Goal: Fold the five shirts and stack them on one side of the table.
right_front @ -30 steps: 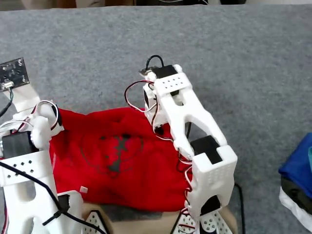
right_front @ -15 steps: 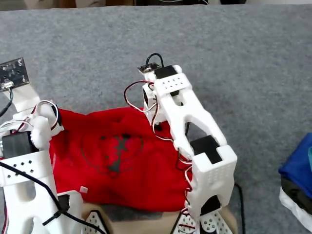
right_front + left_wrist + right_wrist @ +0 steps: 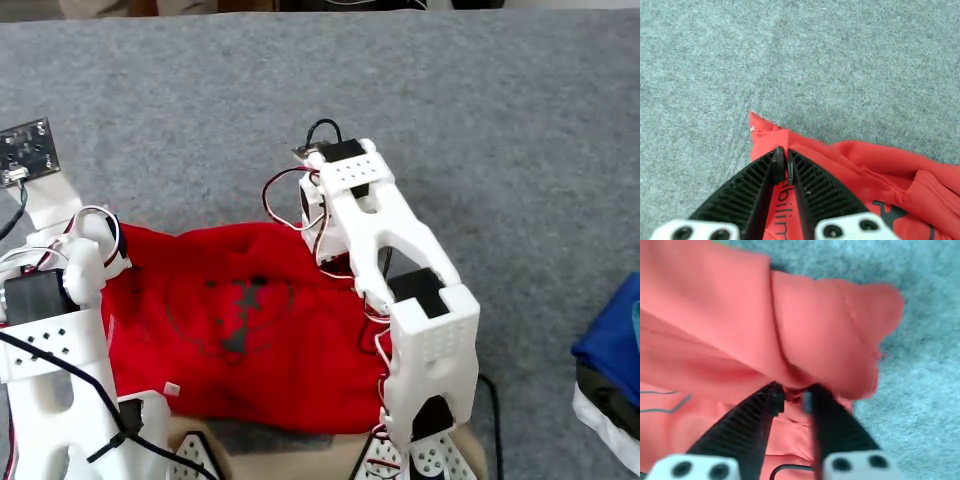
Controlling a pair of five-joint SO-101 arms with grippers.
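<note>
Now left jaws clamp corner of red printed fabric shirt (image 3: 240, 330), right jaws closing on bunched edge; shirt flat between them on grey felt worktop (image 3: 500, 120). Lift evenly, keep edge taut.

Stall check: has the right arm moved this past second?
Yes, slightly: the right arm's elbow shifted away from the blue stack, toward the red shirt.

The tabletop (image 3: 520, 110) is grey, felt-like and evenly lit.

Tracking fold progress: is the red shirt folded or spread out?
Mostly spread: the red shirt lies flat, chest print showing; the left jaws pinch a far corner, the right jaws are closing on a bunched edge.
</note>
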